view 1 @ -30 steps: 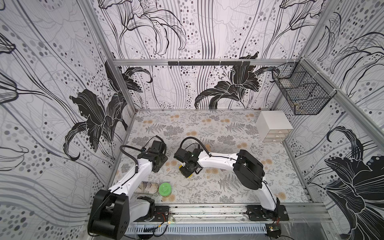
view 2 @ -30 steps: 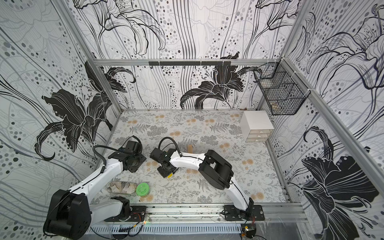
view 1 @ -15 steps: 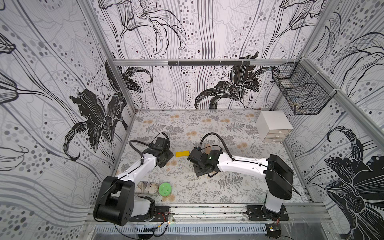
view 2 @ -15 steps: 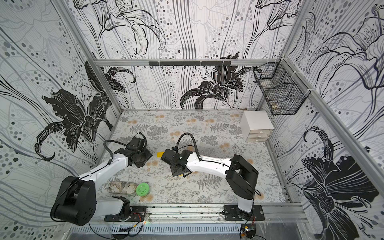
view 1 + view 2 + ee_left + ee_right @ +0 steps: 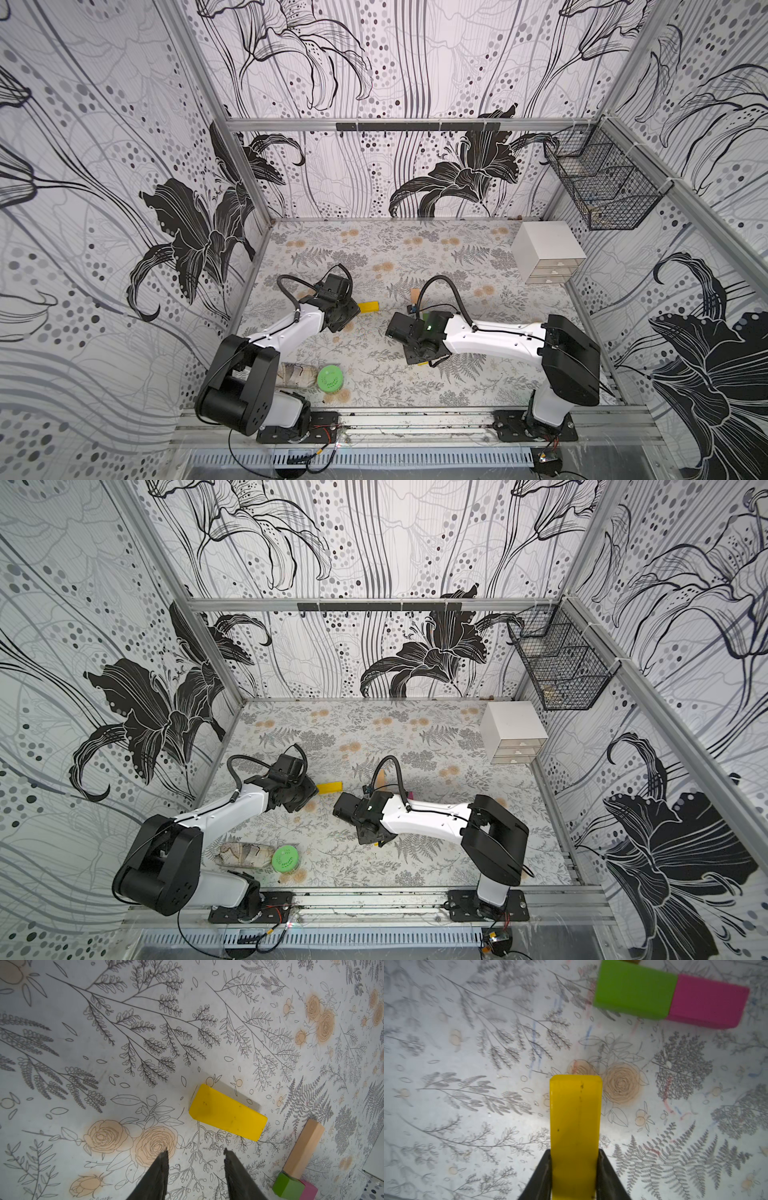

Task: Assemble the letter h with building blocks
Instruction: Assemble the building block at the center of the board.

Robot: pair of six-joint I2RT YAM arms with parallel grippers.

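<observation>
Yellow block (image 5: 575, 1113) clamped in R gripper (image 5: 574, 1150), 2nd yellow block (image 5: 227, 1112) just ahead of L gripper (image 5: 195, 1151), slightly parted, empty.

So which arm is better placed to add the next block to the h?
Right, probably. The right gripper clamps a yellow block, with the green block and pink block ahead. The left gripper is empty; the loose yellow block lies ahead of it.

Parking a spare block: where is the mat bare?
Bare: the back strip left of the white drawer box; the front between the green lid and the right arm's base. Crowded: the middle, around the loose yellow block and tan block.
</observation>
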